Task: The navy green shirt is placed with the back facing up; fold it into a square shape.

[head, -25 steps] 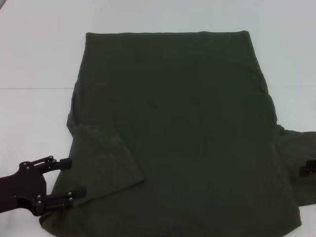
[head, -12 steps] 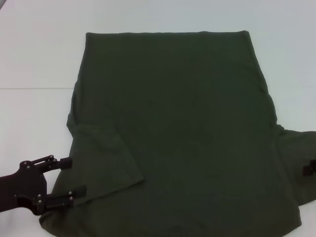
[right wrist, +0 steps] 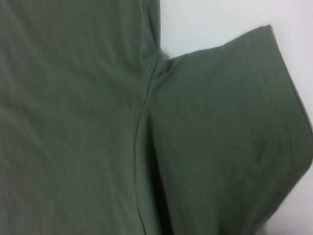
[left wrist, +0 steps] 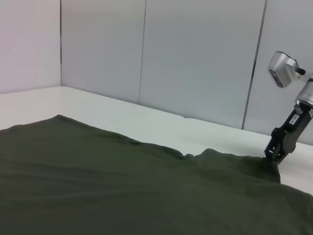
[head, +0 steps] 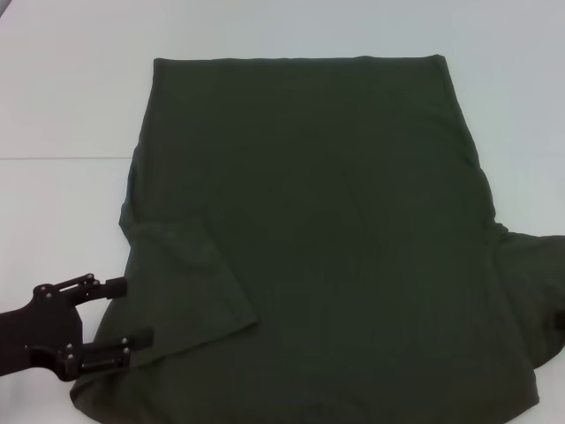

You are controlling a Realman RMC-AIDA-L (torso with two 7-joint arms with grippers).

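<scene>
Navy green shirt (head: 309, 230) spread flat on the white worktop (head: 62, 106), left sleeve already folded inward. Left gripper (head: 128, 311) at that sleeve's edge, jaws spread; right gripper (left wrist: 276, 154) down at the far sleeve, jaws' state impossible to tell. Risk of dragging and bunching the soft knit, or undoing the sleeve fold, through a shallow or uneven pinch.

My work surface is a plain white table (head: 62, 106) — it runs past the cloth on the far side and on my left. One thing lies directly on it: the navy green shirt (head: 327, 230), spread flat with its straight hem edge at the far side. Its left sleeve is folded in over the body; the right sleeve spreads outward onto the white top — the right wrist view shows that sleeve (right wrist: 230, 137) flat, with bare table beside its hem. The cloth reaches the near edge of the head view.
</scene>
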